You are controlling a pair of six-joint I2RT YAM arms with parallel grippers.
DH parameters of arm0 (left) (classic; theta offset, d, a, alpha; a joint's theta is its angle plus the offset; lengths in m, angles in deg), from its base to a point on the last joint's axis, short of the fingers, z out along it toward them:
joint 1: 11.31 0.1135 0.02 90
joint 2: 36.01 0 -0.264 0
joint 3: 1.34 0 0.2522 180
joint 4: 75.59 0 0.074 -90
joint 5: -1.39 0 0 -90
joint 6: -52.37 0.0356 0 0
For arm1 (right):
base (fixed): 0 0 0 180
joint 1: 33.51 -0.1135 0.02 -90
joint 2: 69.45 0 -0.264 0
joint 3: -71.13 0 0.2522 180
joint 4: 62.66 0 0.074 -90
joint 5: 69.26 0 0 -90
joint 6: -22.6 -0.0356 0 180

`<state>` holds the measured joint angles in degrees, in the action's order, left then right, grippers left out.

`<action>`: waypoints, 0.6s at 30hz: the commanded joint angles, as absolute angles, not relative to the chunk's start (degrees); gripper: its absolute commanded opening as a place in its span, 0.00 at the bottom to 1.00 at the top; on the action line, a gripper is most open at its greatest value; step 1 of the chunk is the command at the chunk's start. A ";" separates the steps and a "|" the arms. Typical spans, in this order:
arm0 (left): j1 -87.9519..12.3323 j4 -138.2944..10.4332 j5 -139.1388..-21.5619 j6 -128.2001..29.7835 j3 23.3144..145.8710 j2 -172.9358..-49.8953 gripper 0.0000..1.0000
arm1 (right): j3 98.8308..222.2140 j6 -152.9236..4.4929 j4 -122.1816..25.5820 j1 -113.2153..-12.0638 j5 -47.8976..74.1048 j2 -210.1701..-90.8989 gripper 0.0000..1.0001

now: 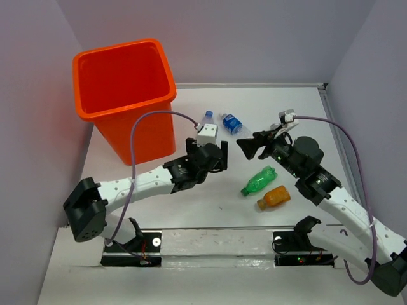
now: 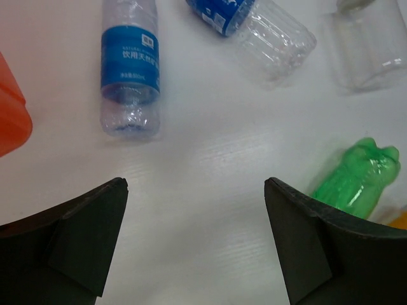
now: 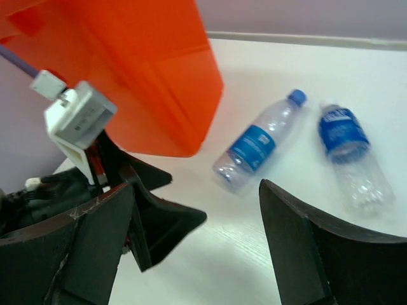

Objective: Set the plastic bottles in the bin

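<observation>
The orange bin (image 1: 124, 76) stands at the far left. Two clear bottles with blue labels (image 1: 206, 118) (image 1: 231, 122) lie just right of it. They also show in the left wrist view (image 2: 130, 63) (image 2: 261, 28) and in the right wrist view (image 3: 257, 143) (image 3: 350, 149). A green bottle (image 1: 259, 181) and an orange bottle (image 1: 274, 197) lie nearer, on the right. My left gripper (image 1: 220, 155) is open and empty (image 2: 196, 183), short of the clear bottles. My right gripper (image 1: 245, 147) is open and empty (image 3: 197, 185), facing the left gripper (image 3: 152, 210). Another clear bottle's end (image 2: 369, 47) shows at the top right of the left wrist view.
The table (image 1: 210, 210) is white, with grey walls on the left, the far side and the right. The bin's corner (image 2: 11, 114) sits at the left edge of the left wrist view. The green bottle (image 2: 353, 181) lies beside the left gripper's right finger.
</observation>
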<state>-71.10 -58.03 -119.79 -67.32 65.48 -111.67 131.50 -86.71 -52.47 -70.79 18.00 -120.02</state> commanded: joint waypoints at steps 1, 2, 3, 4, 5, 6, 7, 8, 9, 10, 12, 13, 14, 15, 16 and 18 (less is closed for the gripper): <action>-70.20 -59.29 -132.81 -63.65 74.88 -120.26 0.99 | 126.39 -90.25 -50.85 -67.27 18.72 -113.32 0.84; -69.50 -58.67 -133.52 -63.30 76.57 -122.12 0.99 | 125.94 -90.08 -49.61 -67.26 19.51 -111.40 0.84; -68.88 -58.40 -133.61 -62.86 77.71 -124.06 0.99 | 125.67 -89.82 -48.90 -67.26 20.38 -110.42 0.84; -67.40 -58.40 -133.52 -61.90 79.99 -127.30 0.99 | 125.41 -89.64 -45.33 -67.26 23.53 -109.54 0.84; -66.60 -58.40 -133.61 -61.63 80.97 -128.81 0.99 | 125.14 -89.46 -43.99 -66.74 25.04 -107.62 0.84; -64.94 -58.31 -133.87 -61.27 82.72 -131.61 0.99 | 125.06 -89.55 -41.45 -66.74 28.27 -106.55 0.83; -64.14 -58.14 -134.66 -60.75 83.52 -133.03 0.99 | 124.79 -89.46 -40.38 -66.74 29.96 -105.41 0.83; -63.35 -58.05 -135.10 -60.57 84.22 -134.00 0.99 | 124.62 -89.55 -39.67 -66.74 31.02 -103.23 0.83; -61.86 -58.13 -135.19 -60.39 85.36 -135.57 0.99 | 124.53 -89.55 -38.54 -66.74 32.16 -102.33 0.83; -61.06 -58.40 -135.37 -59.70 85.72 -136.29 0.99 | 124.53 -89.98 -38.00 -66.74 32.43 -101.72 0.82; -59.57 -59.28 -135.02 -58.90 86.42 -137.52 0.99 | 124.53 -90.43 -37.39 -66.74 32.26 -101.09 0.82; -58.69 -59.89 -134.58 -58.55 87.30 -139.00 0.99 | 124.44 -90.34 -37.29 -66.74 31.65 -101.09 0.82; -57.29 -60.07 -132.84 -57.76 87.92 -139.80 0.99 | 124.35 -90.43 -37.38 -66.74 31.30 -101.36 0.82; -56.67 -60.07 -131.86 -57.41 88.53 -141.72 0.99 | 124.26 -90.43 -37.29 -66.74 30.77 -101.79 0.82; -55.62 -60.16 -130.11 -57.06 89.58 -142.61 0.99 | 124.35 -90.43 -37.38 -66.74 30.42 -102.58 0.83; -54.73 -60.16 -128.35 -55.83 90.55 -144.98 0.99 | 124.53 -90.43 -37.38 -66.74 29.63 -103.46 0.87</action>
<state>-56.59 -58.12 -129.80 -58.56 86.25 -142.55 125.09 -90.14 -38.57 -66.92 29.56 -101.49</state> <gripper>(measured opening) 0.989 0.833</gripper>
